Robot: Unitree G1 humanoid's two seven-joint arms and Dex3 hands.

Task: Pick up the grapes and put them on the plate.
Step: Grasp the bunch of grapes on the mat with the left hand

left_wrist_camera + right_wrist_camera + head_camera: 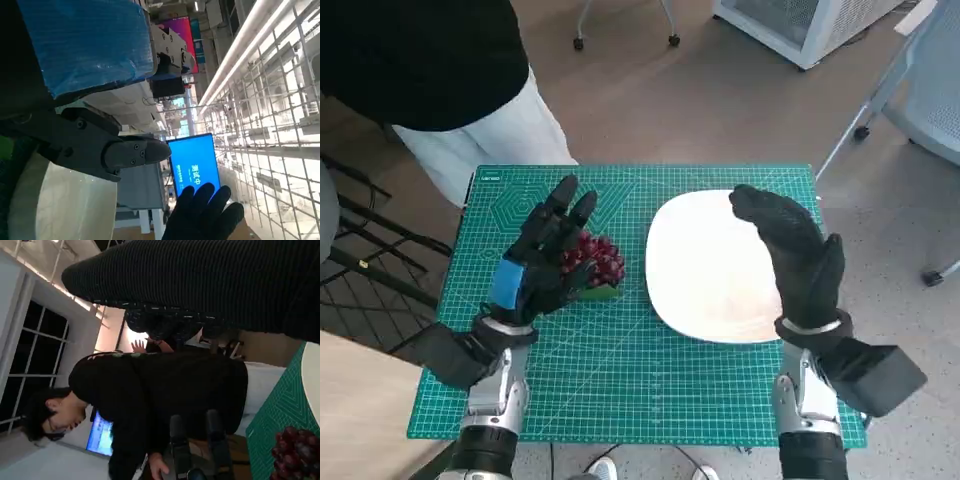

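Looking down from the head view, I see the dark red bunch of grapes (pixel 595 262) lying on the green cutting mat (pixel 620 380) just beside the white round plate (pixel 710 270), with my left hand (pixel 545 260) over it; whether the fingers grip I cannot tell. My right hand (pixel 795 255) hovers spread and empty above the plate. The left wrist view shows only plate and room. In the right wrist view the grapes sit on the mat, so by my reckoning lift and placement are both left.
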